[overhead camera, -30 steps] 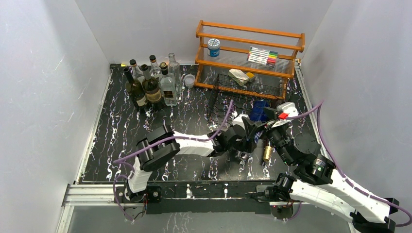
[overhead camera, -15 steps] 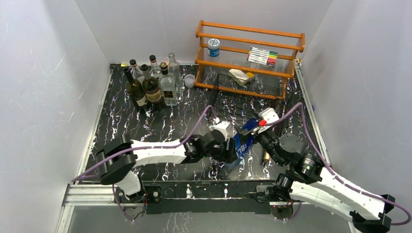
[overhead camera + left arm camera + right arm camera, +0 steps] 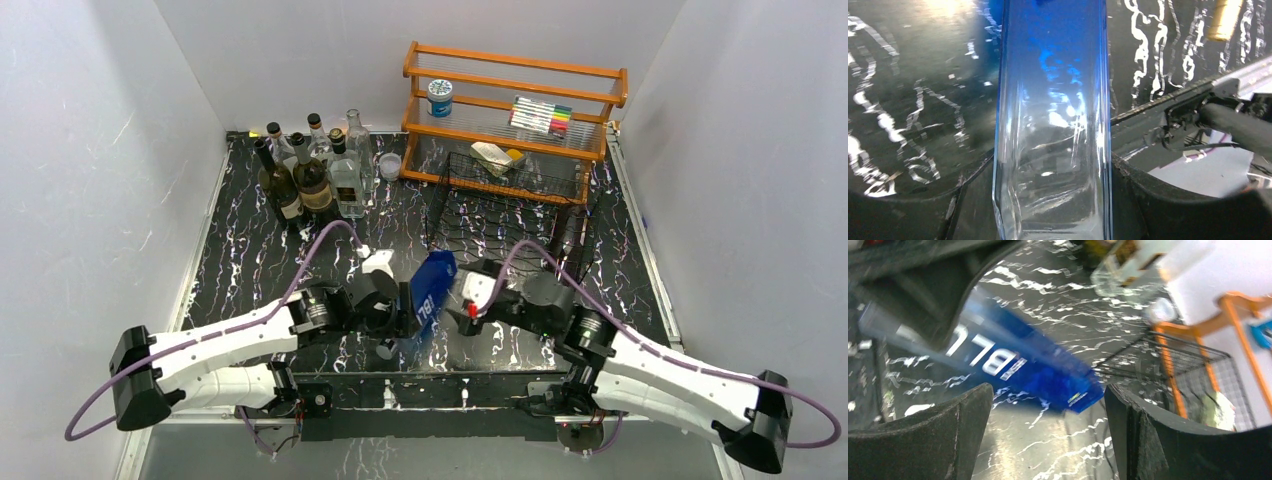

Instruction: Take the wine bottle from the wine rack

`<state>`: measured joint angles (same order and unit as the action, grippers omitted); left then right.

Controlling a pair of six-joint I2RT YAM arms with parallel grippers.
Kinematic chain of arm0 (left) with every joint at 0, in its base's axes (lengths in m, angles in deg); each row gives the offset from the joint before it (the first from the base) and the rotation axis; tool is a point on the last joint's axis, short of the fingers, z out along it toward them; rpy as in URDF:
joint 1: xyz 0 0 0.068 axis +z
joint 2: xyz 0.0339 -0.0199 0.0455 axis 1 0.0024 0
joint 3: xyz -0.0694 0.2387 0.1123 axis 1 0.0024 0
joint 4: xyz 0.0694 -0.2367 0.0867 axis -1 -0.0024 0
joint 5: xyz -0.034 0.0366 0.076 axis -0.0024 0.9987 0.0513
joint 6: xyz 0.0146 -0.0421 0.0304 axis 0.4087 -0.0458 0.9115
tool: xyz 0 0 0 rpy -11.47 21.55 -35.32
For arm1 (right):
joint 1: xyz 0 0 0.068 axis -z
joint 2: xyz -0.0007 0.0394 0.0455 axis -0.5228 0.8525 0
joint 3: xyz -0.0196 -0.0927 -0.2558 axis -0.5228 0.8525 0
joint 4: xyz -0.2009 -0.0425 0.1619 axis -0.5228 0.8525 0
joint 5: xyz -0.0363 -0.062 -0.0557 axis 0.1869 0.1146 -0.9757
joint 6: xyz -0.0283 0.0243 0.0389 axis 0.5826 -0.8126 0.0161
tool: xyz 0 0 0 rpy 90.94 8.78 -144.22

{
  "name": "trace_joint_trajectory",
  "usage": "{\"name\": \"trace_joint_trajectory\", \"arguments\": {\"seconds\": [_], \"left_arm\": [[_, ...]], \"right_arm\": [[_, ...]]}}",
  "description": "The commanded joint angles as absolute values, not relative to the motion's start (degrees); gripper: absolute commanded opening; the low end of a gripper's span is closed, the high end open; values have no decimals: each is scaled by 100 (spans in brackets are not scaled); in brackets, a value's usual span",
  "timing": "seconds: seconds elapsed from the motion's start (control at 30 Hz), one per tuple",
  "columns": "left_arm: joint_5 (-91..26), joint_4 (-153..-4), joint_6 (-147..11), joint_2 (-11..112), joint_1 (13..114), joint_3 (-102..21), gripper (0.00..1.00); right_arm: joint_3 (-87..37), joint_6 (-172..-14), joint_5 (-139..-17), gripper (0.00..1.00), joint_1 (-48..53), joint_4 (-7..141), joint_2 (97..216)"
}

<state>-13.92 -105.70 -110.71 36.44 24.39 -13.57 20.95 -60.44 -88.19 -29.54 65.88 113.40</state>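
Note:
The wine bottle [image 3: 428,290] is blue glass with white letters. It hangs tilted over the table, left of and in front of the black wire wine rack [image 3: 505,200]. My left gripper [image 3: 398,312] is shut on its lower, clearer part. In the left wrist view the bottle [image 3: 1053,90] fills the gap between both fingers [image 3: 1148,200]. My right gripper [image 3: 462,298] is open and empty just right of the bottle. The right wrist view shows the bottle [image 3: 1023,362] ahead of its spread fingers [image 3: 1148,435], with the rack [image 3: 1153,357] behind.
Several upright bottles [image 3: 310,175] stand at the back left. An orange wooden shelf [image 3: 515,100] stands behind the rack with a tub and markers on it. A small glass [image 3: 390,165] sits beside it. A gold cap-like piece [image 3: 1224,17] lies on the table.
My left arm has carried the blue bottle left and toward the near edge, away from the rack. My right arm has swung left after it, its gripper now off the bottle.

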Motion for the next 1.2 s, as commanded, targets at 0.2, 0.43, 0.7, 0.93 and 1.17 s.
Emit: {"name": "trace_joint_trajectory", "arguments": {"seconds": [0.2, 0.43, 0.7, 0.93, 1.17], "left_arm": [[-1464, -12634, -11346, 3314, 2604, -2501, 2], [-1784, -12842, -11269, 3335, 2614, -2746, 2], [-1917, -12882, -11120, 3572, 2625, -3008, 5], [-1801, -13002, -10950, 3746, 2652, -3342, 19], [-1449, -13143, -10438, 4018, 2716, -4033, 71]], "right_arm": [[2883, -4155, -6714, 96, -2965, 3841, 12547], [2580, -3627, -6466, 97, -2965, 3451, 13431], [2296, -3650, -5997, 98, -2965, 2878, 14371], [2274, -4095, -5747, 73, -2965, 2215, 14795], [3115, -5676, -6620, 38, -2965, 270, 14734]]}}
